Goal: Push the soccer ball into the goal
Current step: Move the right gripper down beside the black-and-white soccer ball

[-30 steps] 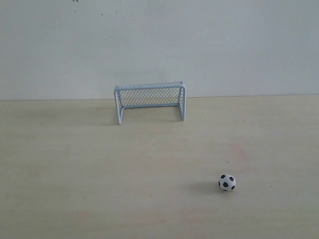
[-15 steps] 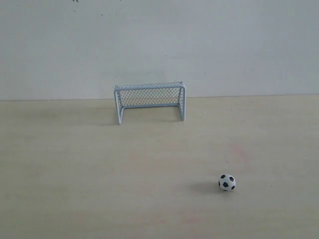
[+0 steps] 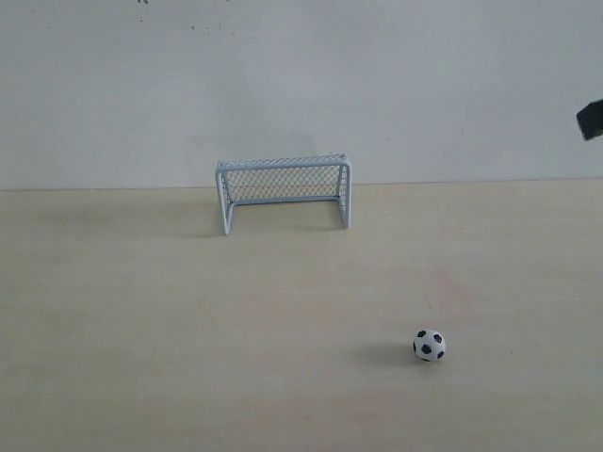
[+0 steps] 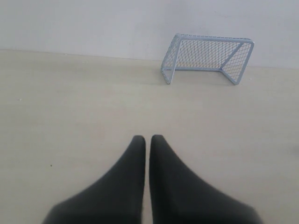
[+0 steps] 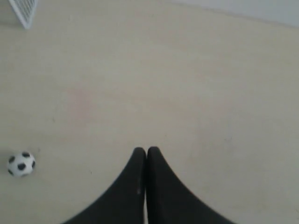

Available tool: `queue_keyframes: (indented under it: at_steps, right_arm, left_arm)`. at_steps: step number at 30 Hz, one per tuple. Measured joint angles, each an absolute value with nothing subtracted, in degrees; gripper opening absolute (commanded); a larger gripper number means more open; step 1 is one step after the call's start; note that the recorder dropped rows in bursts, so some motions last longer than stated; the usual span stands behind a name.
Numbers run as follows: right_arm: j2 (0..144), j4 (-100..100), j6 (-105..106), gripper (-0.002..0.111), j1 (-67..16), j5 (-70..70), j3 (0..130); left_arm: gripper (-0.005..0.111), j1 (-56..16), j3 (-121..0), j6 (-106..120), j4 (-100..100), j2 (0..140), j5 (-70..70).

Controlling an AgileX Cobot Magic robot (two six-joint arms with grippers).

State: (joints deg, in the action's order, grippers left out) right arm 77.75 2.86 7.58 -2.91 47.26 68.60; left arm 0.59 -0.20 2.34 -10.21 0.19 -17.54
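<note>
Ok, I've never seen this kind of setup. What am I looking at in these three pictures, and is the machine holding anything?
It is a robot with two arms, each ending in a two-fingered hand. One picture comes from a camera off the arms: a pale table with a small goal at the back and a tiny soccer ball nearer, off to the right. The other two come from wrist cameras. The black wedge pairs are the left hand and right hand, both closed, holding nothing. The dark bit at the wide picture's right edge is probably the right arm.
</note>
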Motion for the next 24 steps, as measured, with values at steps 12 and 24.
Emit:
queue_keyframes:
  at_steps: [12, 24]
  right_arm:
    - [98.13, 0.0, 54.9, 0.0, -5.16, 57.89, 75.33]
    - [102.69, -15.14, 100.89, 0.0, -10.96, 53.87, 75.65]
  left_arm:
    - [0.004, 0.59, -0.2, 2.34, -10.21, 0.19, -17.54]
    - [0.004, 0.59, -0.2, 2.34, -10.21, 0.19, -17.54]
